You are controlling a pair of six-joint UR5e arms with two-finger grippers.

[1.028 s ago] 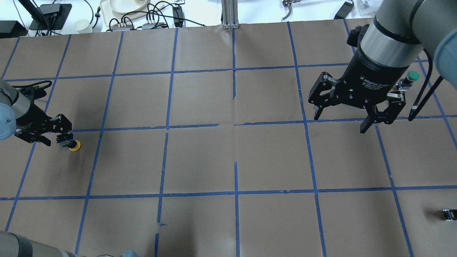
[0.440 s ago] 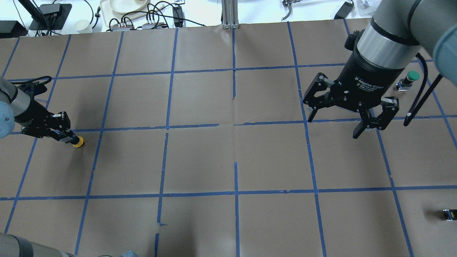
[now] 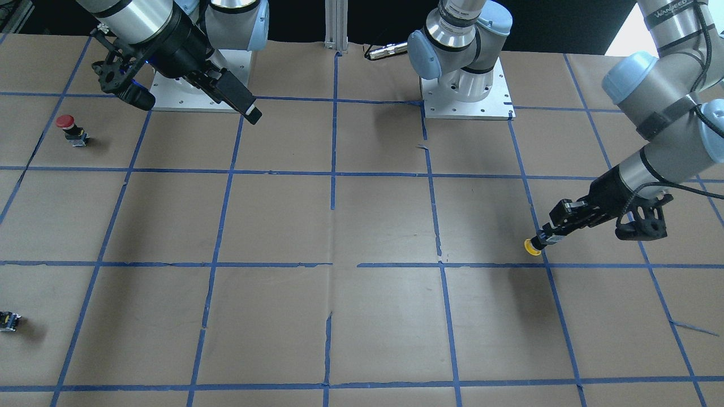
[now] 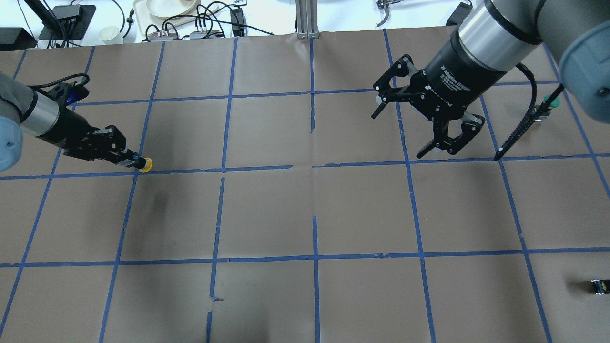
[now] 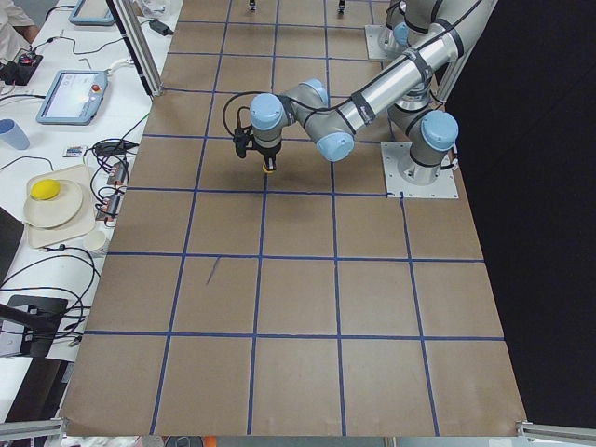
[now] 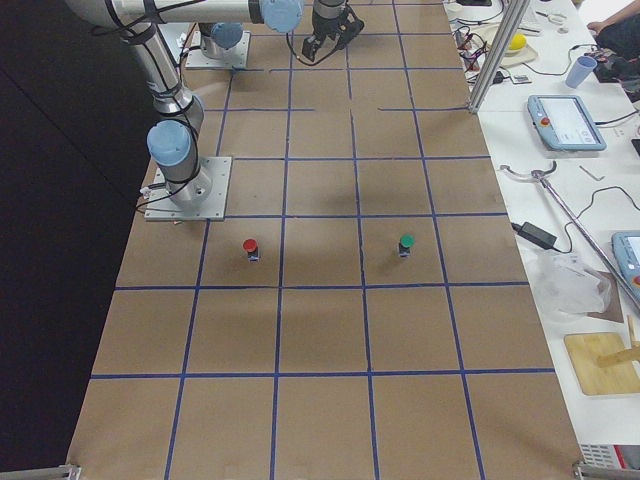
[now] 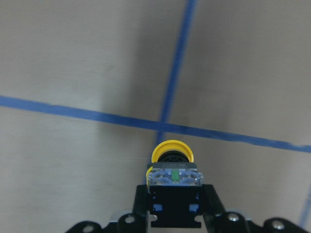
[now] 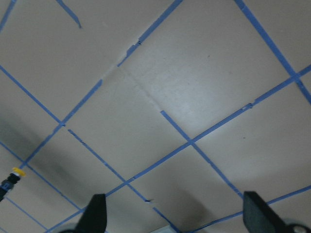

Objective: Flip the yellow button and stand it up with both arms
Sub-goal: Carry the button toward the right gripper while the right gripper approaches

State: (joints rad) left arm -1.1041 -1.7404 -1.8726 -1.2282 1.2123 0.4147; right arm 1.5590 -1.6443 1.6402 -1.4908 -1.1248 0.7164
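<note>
The yellow button [image 4: 146, 165] is held off the table, upside down, with its yellow cap pointing away from the fingers. My left gripper [image 4: 129, 160] is shut on its boxy base. The left wrist view shows the cap [image 7: 171, 154] beyond the base, between my left gripper's [image 7: 173, 196] fingers. The front view shows the button [image 3: 531, 247] at the tip of the left gripper [image 3: 551, 234]. My right gripper [image 4: 397, 136] is open and empty, high over the table's right half, far from the button. It also shows in the front view [image 3: 198, 110].
A red-capped button [image 3: 68, 124] stands on the robot's right side. A green-capped button [image 4: 550, 101] stands behind the right arm's cable. A small dark component [image 4: 599, 286] lies at the near right edge. The two arm bases [image 3: 466, 96] stand at the robot's side.
The left gripper has closed on the yellow button and carried it up and toward the table's middle. The right gripper, still open, has swung left and turned.
</note>
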